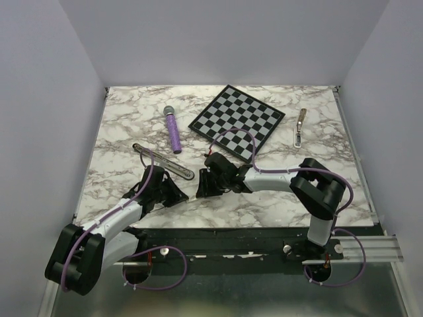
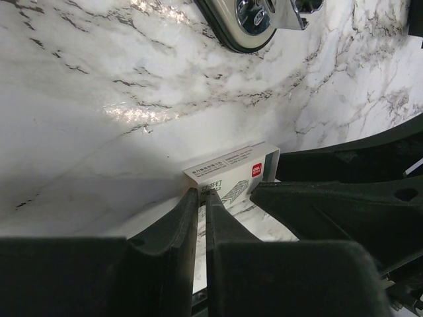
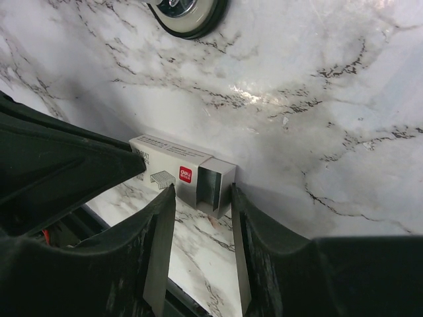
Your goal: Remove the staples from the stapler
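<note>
Stapler [image 1: 173, 168] lies flat near purple cylinder [image 1: 173, 132]

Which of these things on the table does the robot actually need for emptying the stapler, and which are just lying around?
For the job:
- stapler, lying opened out
- small staple box, probably

Just lying about:
- purple cylinder
- chessboard
- silver-tan metal bar
</note>
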